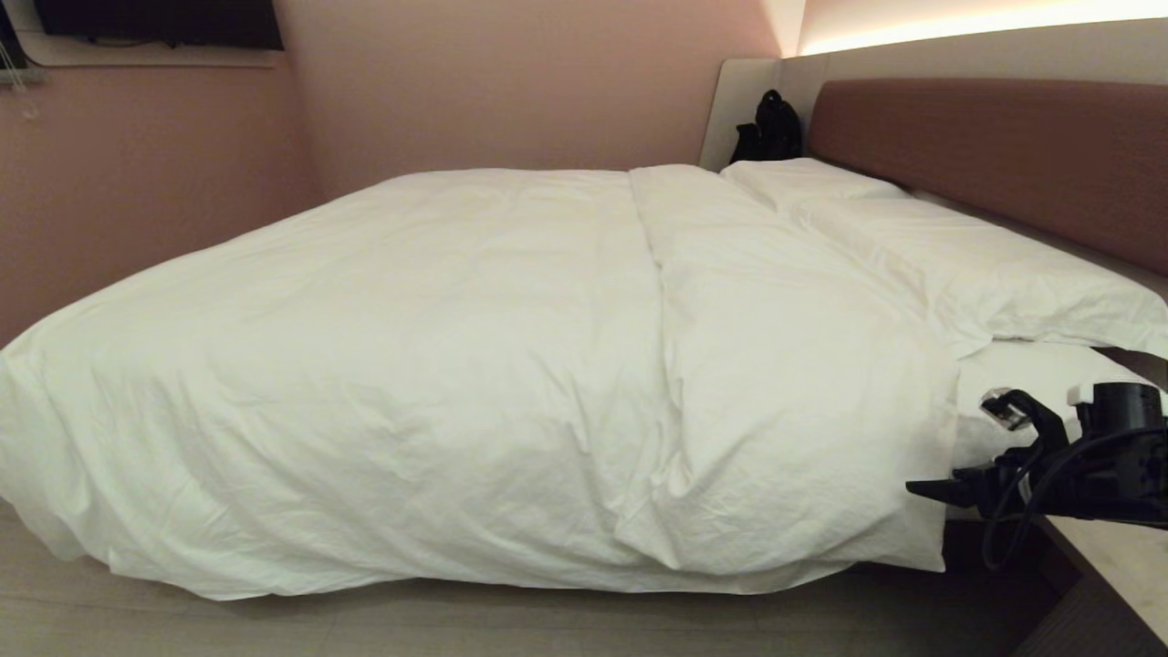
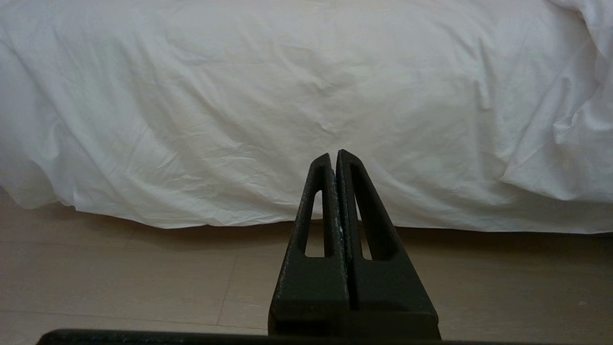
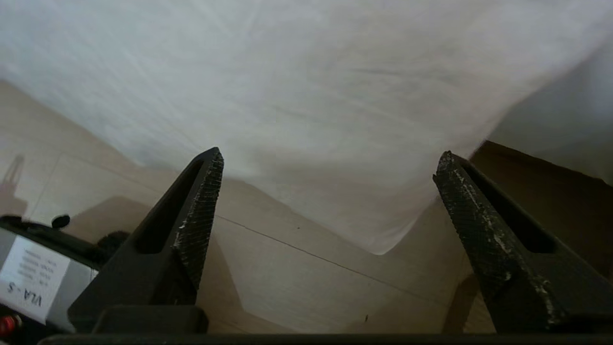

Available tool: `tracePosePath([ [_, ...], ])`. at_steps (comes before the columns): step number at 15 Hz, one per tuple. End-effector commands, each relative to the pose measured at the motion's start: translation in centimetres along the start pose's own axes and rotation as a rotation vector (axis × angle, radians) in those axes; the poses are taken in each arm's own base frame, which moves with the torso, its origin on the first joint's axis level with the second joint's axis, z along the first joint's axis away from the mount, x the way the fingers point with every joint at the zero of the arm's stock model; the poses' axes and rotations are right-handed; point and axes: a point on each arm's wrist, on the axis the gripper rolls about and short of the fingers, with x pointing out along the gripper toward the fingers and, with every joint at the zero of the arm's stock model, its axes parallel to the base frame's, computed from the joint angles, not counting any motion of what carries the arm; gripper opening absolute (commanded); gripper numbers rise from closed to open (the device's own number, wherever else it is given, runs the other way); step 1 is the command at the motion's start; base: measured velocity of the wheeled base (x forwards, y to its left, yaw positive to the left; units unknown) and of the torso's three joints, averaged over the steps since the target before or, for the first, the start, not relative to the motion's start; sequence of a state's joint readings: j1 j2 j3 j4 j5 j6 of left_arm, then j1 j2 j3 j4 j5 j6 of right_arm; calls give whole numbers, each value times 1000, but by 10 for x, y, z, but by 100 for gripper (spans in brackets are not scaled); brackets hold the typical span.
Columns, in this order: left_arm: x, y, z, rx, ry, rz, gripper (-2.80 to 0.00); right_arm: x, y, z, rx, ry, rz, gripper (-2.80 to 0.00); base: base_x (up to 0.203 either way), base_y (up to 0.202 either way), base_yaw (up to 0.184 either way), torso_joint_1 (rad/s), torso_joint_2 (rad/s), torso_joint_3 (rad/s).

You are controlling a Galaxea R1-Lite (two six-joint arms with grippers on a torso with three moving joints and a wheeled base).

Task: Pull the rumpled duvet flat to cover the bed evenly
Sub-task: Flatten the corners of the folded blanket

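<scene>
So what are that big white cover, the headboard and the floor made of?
The duvet looks like matte woven cotton over soft filling: fine creases, puffy folds. The headboard seems padded, in smooth reddish-brown leatherette or fabric; I cannot tell which. The floor looks like pale wood-look planks or tiles, with visible seams.

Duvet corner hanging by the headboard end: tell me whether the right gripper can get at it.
Probably yes. The right gripper is open beside the duvet corner, with nothing between them.

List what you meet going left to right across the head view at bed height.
pink wall → duvet → pillows → right gripper, open, beside the bed's near corner.
</scene>
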State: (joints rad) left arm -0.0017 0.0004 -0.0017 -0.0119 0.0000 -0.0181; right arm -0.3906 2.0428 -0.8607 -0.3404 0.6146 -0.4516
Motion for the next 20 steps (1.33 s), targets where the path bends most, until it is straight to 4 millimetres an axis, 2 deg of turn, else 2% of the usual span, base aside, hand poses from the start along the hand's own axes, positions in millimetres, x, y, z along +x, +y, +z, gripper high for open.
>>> tracePosePath([
  [1, 0, 0, 0, 0, -1, 0, -280, 9, -3, -7, -16, 3, 45, 0, 0, 0, 0, 0, 0, 0],
  [9, 0, 0, 0, 0, 1, 0, -280, 33, -8, -8, -48, 5, 31, 0, 0, 0, 0, 0, 0, 0],
  [15, 0, 0, 0, 0, 0, 0, -280, 58, -10, -17, -49, 57, 28, 0, 0, 0, 0, 0, 0, 0],
  [20, 0, 0, 0, 0, -1, 0, -280, 68, -12, -25, -47, 78, 40, 0, 0, 0, 0, 0, 0, 0],
])
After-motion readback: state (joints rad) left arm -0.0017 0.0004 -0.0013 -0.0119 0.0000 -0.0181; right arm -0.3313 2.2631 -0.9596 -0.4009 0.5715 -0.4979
